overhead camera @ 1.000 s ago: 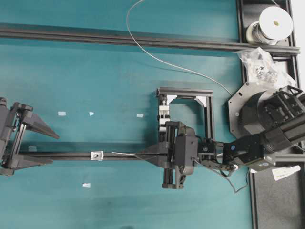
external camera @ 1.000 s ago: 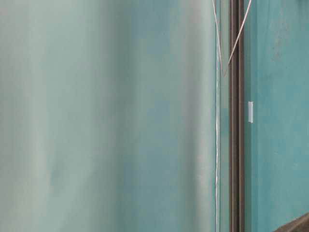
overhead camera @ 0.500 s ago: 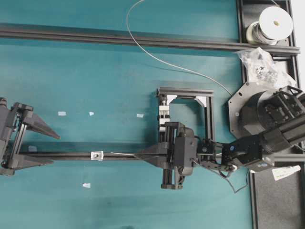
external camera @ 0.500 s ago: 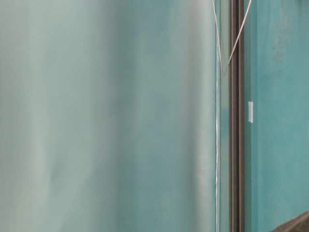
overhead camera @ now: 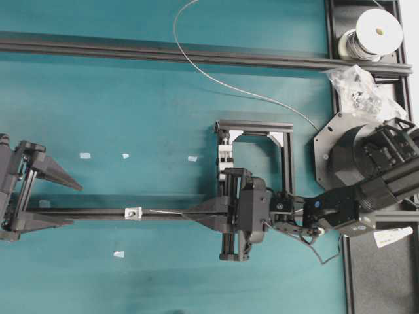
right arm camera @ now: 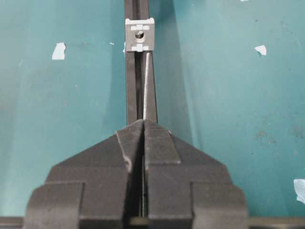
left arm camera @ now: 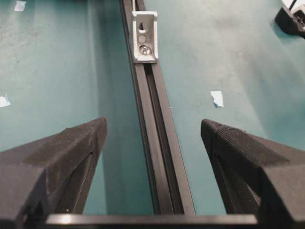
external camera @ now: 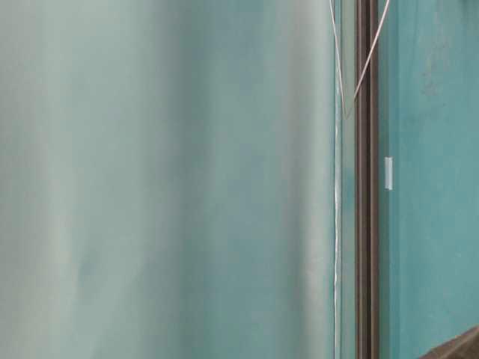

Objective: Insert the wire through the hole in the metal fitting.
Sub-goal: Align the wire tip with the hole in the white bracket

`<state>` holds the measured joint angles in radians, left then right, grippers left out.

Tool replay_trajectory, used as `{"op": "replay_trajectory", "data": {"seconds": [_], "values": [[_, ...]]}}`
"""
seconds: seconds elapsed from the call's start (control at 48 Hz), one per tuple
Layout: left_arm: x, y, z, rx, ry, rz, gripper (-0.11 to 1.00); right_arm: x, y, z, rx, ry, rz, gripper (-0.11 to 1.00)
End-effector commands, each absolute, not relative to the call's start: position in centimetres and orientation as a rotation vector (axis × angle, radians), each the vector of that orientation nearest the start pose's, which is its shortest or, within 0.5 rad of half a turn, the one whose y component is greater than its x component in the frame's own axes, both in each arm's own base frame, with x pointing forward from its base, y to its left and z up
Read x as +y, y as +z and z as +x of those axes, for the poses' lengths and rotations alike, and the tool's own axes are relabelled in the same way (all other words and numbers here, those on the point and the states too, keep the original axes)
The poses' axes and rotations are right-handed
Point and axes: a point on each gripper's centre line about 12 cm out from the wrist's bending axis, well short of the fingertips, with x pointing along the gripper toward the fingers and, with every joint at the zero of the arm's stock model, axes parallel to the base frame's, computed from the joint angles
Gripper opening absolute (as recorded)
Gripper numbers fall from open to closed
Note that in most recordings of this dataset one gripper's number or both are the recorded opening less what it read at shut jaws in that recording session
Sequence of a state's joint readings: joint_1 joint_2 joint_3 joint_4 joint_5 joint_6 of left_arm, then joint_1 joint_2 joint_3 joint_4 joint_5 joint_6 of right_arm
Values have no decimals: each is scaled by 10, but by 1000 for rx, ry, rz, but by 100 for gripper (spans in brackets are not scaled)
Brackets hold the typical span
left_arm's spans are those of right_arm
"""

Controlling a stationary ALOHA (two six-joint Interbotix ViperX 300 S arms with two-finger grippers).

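Observation:
The small silvery metal fitting (overhead camera: 133, 212) sits on a black rail (overhead camera: 91, 214); its dark hole (right arm camera: 138, 34) faces the right wrist camera. My right gripper (overhead camera: 186, 213) is shut on the thin wire (right arm camera: 146, 81), whose straight free end points left along the rail. The tip stops just short of the fitting (right arm camera: 139, 35), slightly right of the hole. The wire's far part (overhead camera: 216, 82) curves away across the top rail. My left gripper (overhead camera: 75, 205) stands open astride the rail, left of the fitting (left arm camera: 145, 37), holding nothing.
A wire spool (overhead camera: 373, 33) and a plastic bag of parts (overhead camera: 357, 88) lie at the back right. A black frame with a white clamp block (overhead camera: 226, 157) stands behind the right gripper. A second rail (overhead camera: 163, 52) crosses the back. Tape scraps (overhead camera: 85, 156) dot the mat.
My right gripper has crept left along the rail with the wire, bringing the tip closer to the fitting. The left gripper has not moved.

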<state>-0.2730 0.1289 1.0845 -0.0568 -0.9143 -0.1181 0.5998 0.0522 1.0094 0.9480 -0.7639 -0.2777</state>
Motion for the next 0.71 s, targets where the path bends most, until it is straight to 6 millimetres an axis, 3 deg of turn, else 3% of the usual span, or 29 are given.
{"op": "replay_trajectory", "data": {"seconds": [0.0, 0.688], "values": [[-80, 107, 309, 287, -204, -106, 87, 121, 118, 293, 408, -99, 194, -1], [-79, 109, 311, 281, -199, -109, 87, 124, 118, 301, 385, -96, 178, -1]]}}
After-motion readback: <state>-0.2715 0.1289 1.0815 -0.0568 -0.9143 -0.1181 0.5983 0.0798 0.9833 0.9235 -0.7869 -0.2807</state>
